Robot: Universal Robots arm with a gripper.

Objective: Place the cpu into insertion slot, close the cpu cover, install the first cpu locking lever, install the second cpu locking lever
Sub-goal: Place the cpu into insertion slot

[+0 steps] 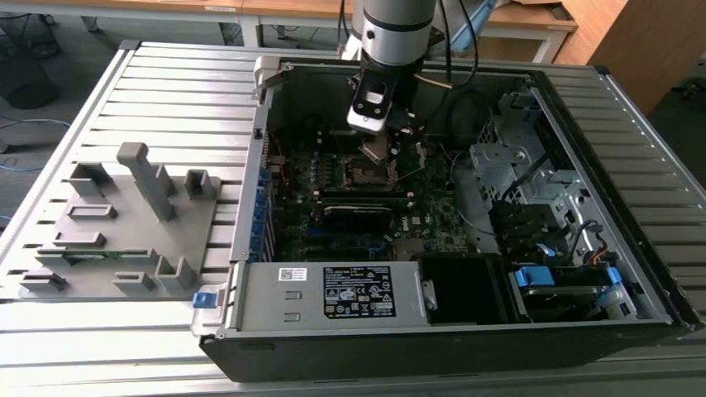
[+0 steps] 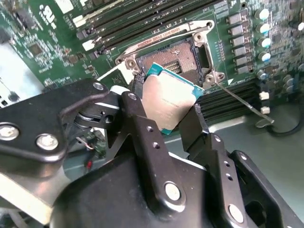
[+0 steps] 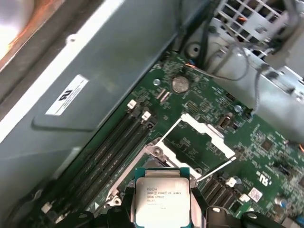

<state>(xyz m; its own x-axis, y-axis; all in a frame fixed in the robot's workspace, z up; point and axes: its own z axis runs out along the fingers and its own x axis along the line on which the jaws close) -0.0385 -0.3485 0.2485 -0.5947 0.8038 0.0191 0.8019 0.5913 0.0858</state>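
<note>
In the exterior view, the uncovered insertion slot (image 1: 369,172) is overhung by the gripper (image 1: 381,147) clamping the cpu (image 1: 379,152). It is flanked by a black module (image 1: 359,211) at 6 o'clock and cables (image 1: 469,101) at 2 o'clock.

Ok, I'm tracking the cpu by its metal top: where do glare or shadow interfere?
First wrist view: the cpu is evenly lit, and a blown-out patch sits well away, beyond the computer case wall. Second wrist view: the cpu's top carries a pale sheen where the hand grips it. Exterior view: the computer case's inside is dim, with the insertion slot in shade.
</note>
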